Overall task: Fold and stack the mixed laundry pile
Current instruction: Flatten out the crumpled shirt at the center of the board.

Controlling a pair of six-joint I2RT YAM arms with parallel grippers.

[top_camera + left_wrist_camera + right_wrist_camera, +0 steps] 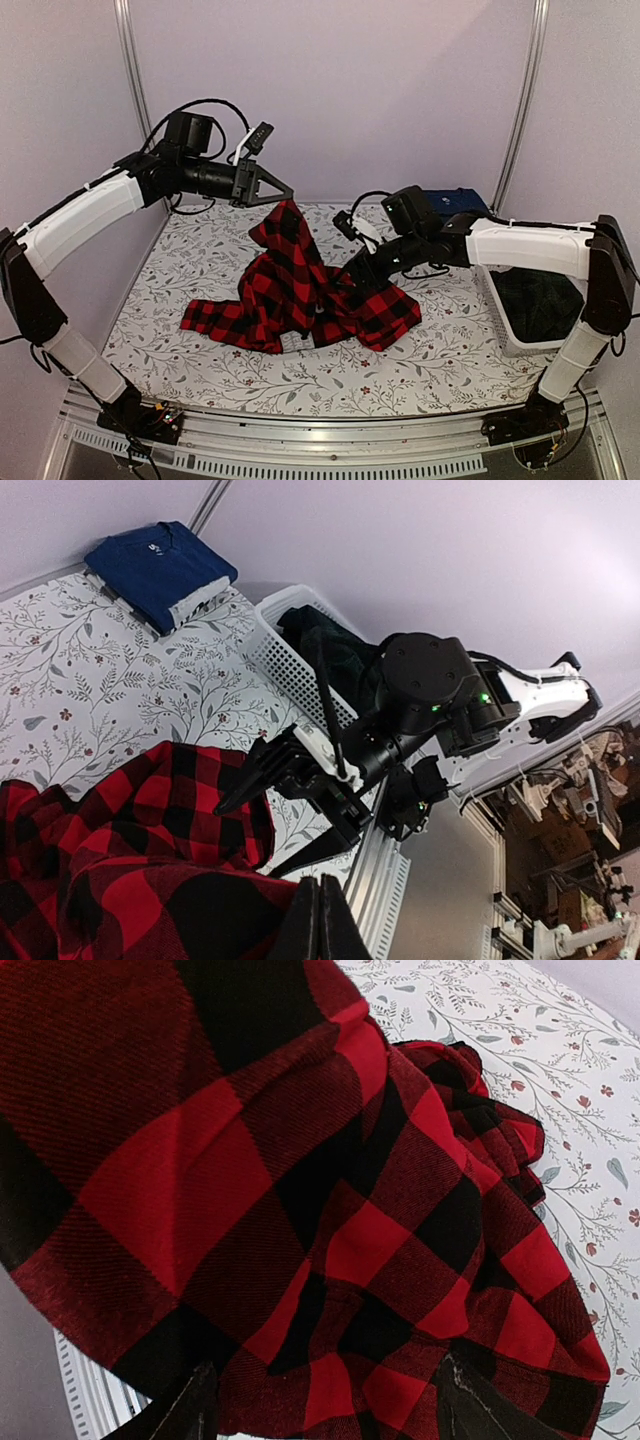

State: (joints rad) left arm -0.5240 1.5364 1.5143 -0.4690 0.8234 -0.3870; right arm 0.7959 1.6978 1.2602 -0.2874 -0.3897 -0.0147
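Note:
The red-and-black checked flannel shirt is drawn up into a peak from the floral table cloth. My left gripper is shut on that peak, its tips pinching the cloth. At the shirt's right side, low over the table, my right gripper has its jaws spread wide. In the right wrist view the checked cloth fills the space ahead of the two fingers. The left wrist view shows that gripper open beside the shirt's edge. A navy folded garment lies at the back right.
A white lattice basket stands at the table's right edge with a dark garment in it. The same basket shows in the left wrist view, just behind the right arm. Metal rails run along the near edge.

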